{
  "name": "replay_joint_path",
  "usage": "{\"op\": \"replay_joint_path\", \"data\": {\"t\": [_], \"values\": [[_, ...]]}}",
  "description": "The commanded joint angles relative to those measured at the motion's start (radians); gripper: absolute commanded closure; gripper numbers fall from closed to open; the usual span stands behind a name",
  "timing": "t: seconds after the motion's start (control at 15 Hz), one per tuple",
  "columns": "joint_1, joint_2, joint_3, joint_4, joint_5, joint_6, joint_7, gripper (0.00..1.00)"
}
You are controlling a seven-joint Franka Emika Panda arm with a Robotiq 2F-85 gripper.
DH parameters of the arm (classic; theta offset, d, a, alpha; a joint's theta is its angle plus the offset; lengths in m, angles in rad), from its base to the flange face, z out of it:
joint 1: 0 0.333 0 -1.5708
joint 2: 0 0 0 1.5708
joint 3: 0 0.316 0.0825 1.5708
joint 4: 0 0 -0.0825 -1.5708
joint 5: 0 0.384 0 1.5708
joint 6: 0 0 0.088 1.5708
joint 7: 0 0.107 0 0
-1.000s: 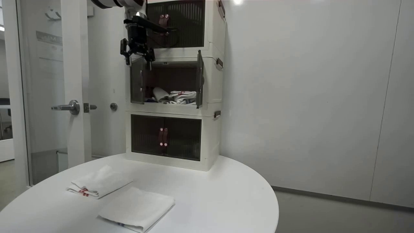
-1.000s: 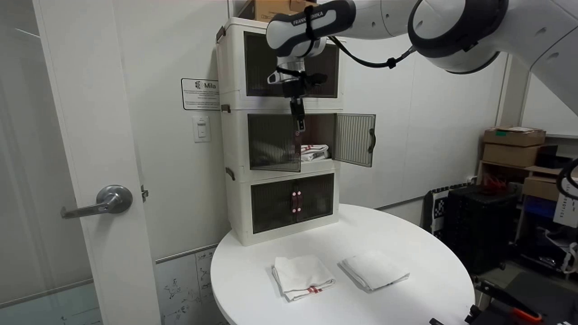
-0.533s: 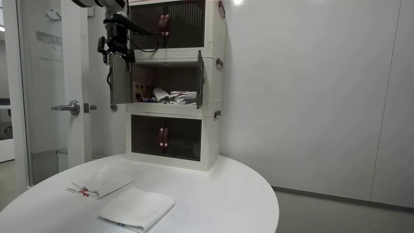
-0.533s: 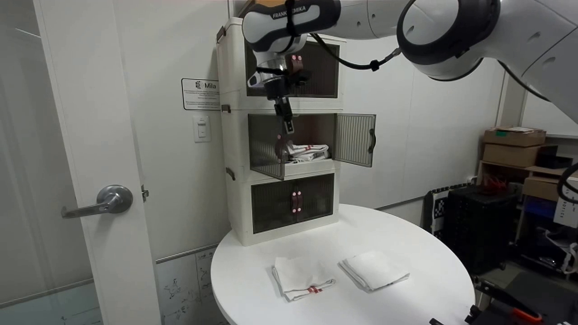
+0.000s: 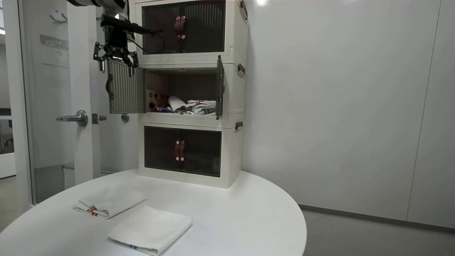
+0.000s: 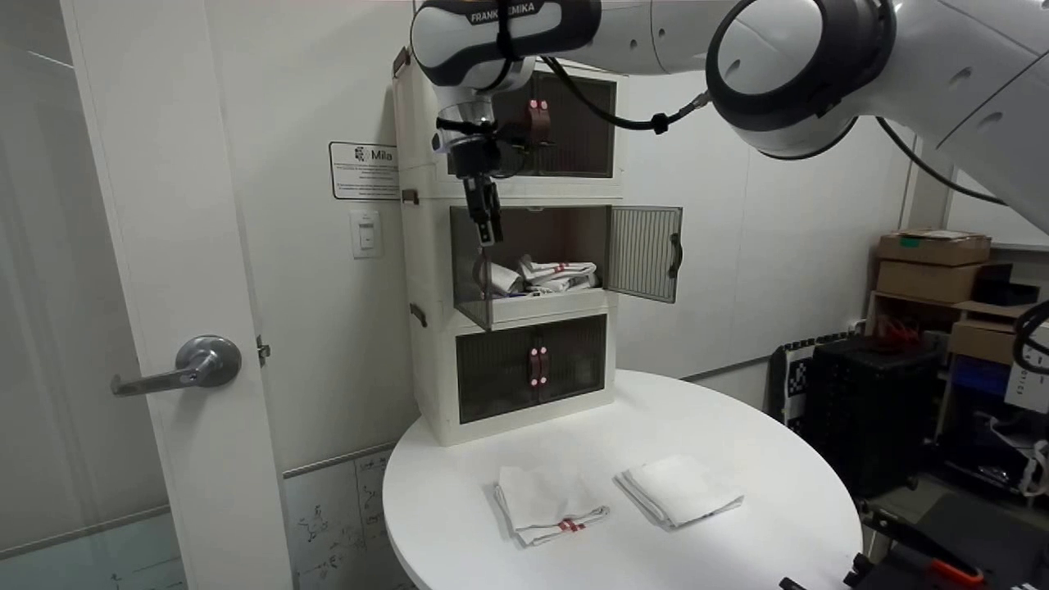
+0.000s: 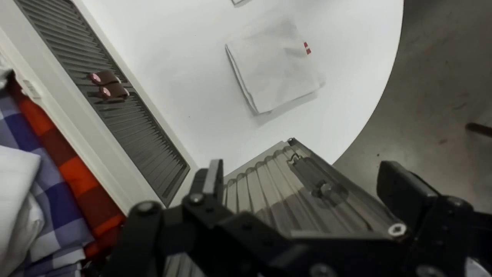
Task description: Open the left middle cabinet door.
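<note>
The left middle cabinet door (image 5: pixel 127 90), a smoked ribbed panel, stands wide open, swung out to the left of the white cabinet (image 5: pixel 233 153). It also shows in the other exterior picture (image 6: pixel 470 279), nearly edge-on, and in the wrist view (image 7: pixel 261 188) with its handle (image 7: pixel 311 173). My gripper (image 5: pixel 117 69) is over the door's top edge with its fingers spread apart. In the wrist view the gripper (image 7: pixel 303 179) has the door panel between its fingers, which are not closed on it. Whether a finger touches the panel I cannot tell.
The right middle door (image 6: pixel 645 252) also stands open. Folded cloths (image 5: pixel 199 106) lie inside the middle tier. The bottom doors (image 5: pixel 182 151) and top doors (image 5: pixel 183 28) are shut. Folded white towels (image 5: pixel 151 227) (image 5: pixel 110 201) lie on the round table (image 5: pixel 249 220).
My gripper has moved left in both exterior views. The left middle door has swung from partly open to wide open, showing more of the compartment. The right middle door has not moved.
</note>
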Motion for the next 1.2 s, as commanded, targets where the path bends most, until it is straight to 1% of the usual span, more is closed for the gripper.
{"op": "replay_joint_path", "data": {"t": [0.0, 0.4, 0.6, 0.87, 1.13], "values": [[0.033, 0.050, -0.004, 0.076, 0.022, 0.026, 0.177, 0.00], [0.097, 0.051, 0.000, 0.088, 0.007, 0.124, 0.365, 0.00], [0.117, 0.029, 0.000, 0.091, 0.010, 0.122, 0.454, 0.00], [0.115, -0.011, -0.001, 0.080, 0.015, 0.105, 0.586, 0.00], [0.106, -0.048, 0.005, 0.066, 0.018, 0.094, 0.664, 0.00]]}}
